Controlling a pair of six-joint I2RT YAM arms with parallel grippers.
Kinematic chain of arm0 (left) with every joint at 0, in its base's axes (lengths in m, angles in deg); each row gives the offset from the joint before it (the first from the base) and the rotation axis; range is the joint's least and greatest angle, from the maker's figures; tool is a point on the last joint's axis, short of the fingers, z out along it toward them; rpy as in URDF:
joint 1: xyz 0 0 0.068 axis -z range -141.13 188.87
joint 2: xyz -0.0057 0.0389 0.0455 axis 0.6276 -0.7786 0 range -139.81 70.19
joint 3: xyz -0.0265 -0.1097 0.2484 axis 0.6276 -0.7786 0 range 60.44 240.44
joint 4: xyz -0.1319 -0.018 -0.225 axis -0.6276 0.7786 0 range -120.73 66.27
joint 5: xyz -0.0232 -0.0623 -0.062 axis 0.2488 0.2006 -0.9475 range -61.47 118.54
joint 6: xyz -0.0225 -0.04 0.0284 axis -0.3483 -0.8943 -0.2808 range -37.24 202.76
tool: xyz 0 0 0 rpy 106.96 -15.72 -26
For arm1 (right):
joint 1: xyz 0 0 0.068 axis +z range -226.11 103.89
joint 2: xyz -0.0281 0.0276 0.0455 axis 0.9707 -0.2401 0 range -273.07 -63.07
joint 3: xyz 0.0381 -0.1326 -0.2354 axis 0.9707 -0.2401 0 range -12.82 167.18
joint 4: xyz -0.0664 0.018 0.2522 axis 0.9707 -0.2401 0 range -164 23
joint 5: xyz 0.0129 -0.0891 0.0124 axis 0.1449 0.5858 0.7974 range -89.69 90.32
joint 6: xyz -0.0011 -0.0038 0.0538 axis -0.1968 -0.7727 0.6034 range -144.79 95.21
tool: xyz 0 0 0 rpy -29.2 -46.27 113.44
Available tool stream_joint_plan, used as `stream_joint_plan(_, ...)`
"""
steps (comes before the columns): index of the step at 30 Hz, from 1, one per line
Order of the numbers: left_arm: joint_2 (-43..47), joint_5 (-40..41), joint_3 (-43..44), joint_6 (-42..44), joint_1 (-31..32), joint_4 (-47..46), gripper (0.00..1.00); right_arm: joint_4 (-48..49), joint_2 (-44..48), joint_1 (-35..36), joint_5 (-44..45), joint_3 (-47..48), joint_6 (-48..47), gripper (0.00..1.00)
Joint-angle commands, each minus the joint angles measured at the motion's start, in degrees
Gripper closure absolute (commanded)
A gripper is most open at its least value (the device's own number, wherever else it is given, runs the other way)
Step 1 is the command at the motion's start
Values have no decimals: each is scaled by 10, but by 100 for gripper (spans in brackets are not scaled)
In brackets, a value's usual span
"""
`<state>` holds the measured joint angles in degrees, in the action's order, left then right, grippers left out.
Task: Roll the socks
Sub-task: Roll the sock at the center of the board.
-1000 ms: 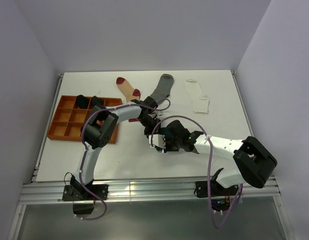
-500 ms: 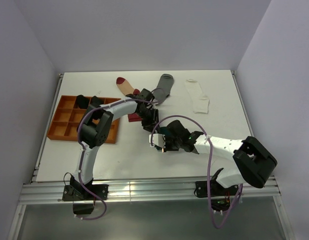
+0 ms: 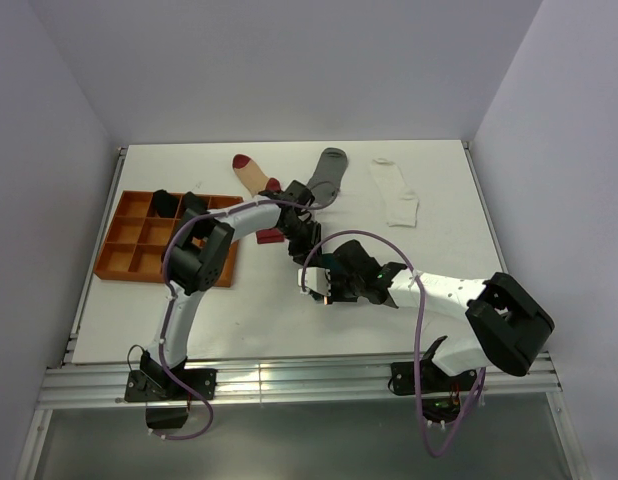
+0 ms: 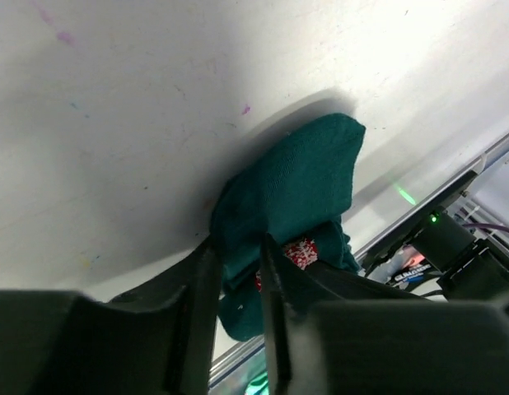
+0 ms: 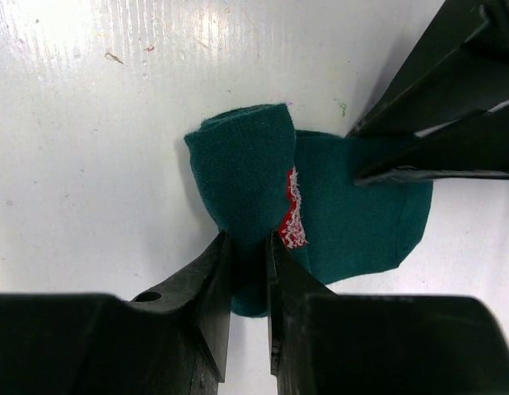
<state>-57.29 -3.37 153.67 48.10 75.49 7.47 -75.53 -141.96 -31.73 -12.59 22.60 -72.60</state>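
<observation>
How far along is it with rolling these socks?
Seemingly done: two black sock bundles sit in the orange plastic tray. In hand: the left gripper and right gripper pinch the half-rolled dark teal sock. Left: beige red-toed sock, grey sock and white sock, all unrolled.

I see an orange compartment tray (image 3: pixel 129 262) at the left of the frame, lying flat on the white table (image 3: pixel 239 320). Pale walls (image 3: pixel 289 70) fill my upper view.
</observation>
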Motion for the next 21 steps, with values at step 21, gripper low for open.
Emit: stream_joint_plan(21,26,52,-69,11,-28,-38,100,-254,-64,-90,-158,110,48,84)
